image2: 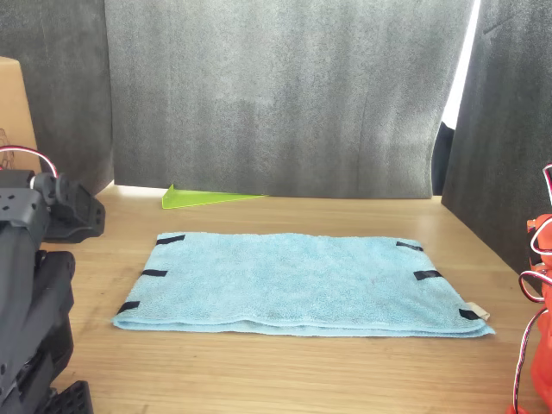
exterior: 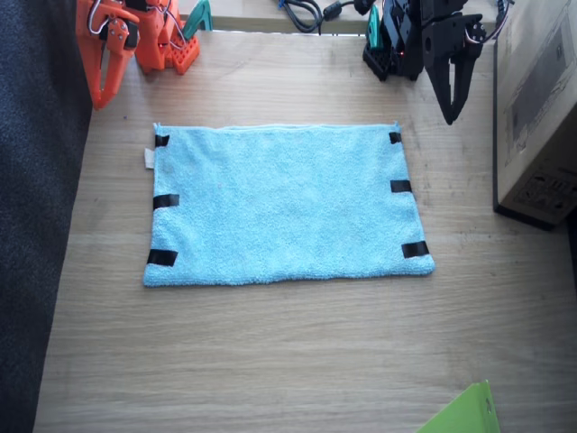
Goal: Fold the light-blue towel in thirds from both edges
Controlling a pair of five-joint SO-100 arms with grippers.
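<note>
The light-blue towel (exterior: 284,206) (image2: 293,280) lies flat and doubled over on the wooden table. Three short black tape strips mark each short edge (exterior: 162,201) (exterior: 402,187). A small white tag (exterior: 150,158) (image2: 476,313) sticks out at the edge nearest the orange right arm. My right gripper (exterior: 101,94) hangs shut and empty beyond that edge's far corner. The black left gripper (exterior: 449,112) points down, shut and empty, above the table past the other far corner. Neither gripper touches the cloth.
A cardboard box (exterior: 539,108) (image2: 13,103) stands beside the left arm. A bright green sheet corner (exterior: 465,415) (image2: 203,198) lies at the table's near edge. Cables (exterior: 302,11) sit at the far edge. Dark foam panels (image2: 276,95) surround the table.
</note>
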